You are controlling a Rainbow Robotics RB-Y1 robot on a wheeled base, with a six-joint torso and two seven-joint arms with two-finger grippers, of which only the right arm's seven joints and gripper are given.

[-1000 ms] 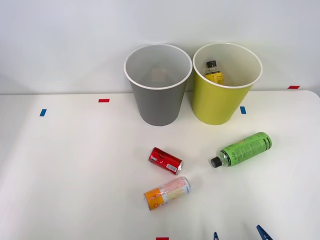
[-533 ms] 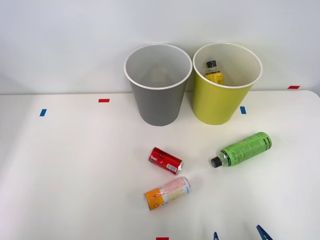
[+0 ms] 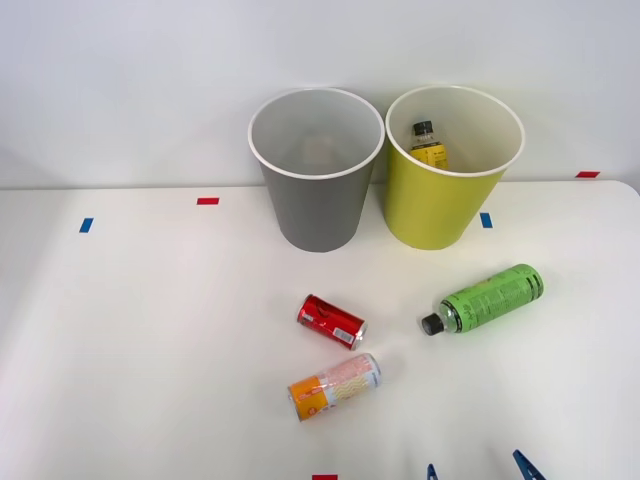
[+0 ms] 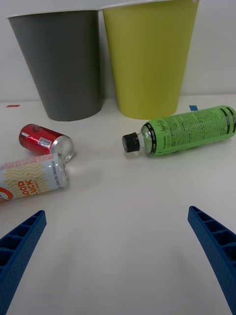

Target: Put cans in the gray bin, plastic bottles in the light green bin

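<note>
**Operator:** Ahead of the claw (image 4: 118,261), what is within reach?

**Technician:** Its blue ribbed fingers (image 4: 19,246) stand wide apart, holding nothing, low over the table (image 3: 150,330). Directly ahead, on the side of the right finger, lies the green bottle (image 4: 189,130), on its side with its black cap pointing toward the cans. On the side of the left finger lie the orange can (image 4: 29,179), nearest, and the red can (image 4: 44,140) just beyond it; they are close, though contact cannot be confirmed. Farther ahead stand the gray bin (image 4: 61,69) and the light green bin (image 4: 150,61), side by side. The yellow-labelled bottle (image 3: 430,148) already sits inside the light green bin.

**Operator:** Handling characteristics?

**Technician:** Judgement only. All three items are round and lying down, so they will likely roll if nudged. The cans are probably thin-walled, light and dent easily; their smooth surface may slip. The bottle looks stiffer, longer, possibly heavier.

**Operator:** Recommended grip point?

**Technician:** Close across the mid-body of each cylinder, fingers square to its long axis. For the bottle, avoid the tapered neck.
</note>
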